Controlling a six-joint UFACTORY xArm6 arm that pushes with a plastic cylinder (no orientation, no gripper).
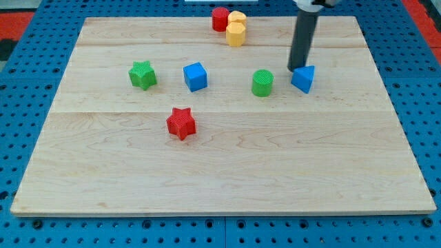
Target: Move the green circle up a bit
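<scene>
- Near the board's upper right, my tip (295, 68) rests on the wooden board (227, 172), just above and left of the blue triangular block (303, 78), close to touching it though I cannot tell whether it does
- No pincer here to be spread or pressed together; the arm ends in a plain rod, so nothing is pinched, and pushing is all it does
- Green circle (262, 83) stands a little right of the board's middle, just left of the blue triangular block and apart from it; the blue cube (196, 76) is well to its left
- From my tip, the green circle lies down and to the view's left, near but not touching
- To push it up, my tip likely has to get to the circle's lower side first, going round it rather than across, so the circle is not nudged sideways
- Likely best route: between circle and blue triangle, or wide around, without clipping the triangle
- Then a short, centred push toward the view's top; off-centre contact may make the round block slip aside
- Yellow blocks (236, 30) and the red cylinder (220, 18) sit well above, so a small push should stay clear of them
</scene>
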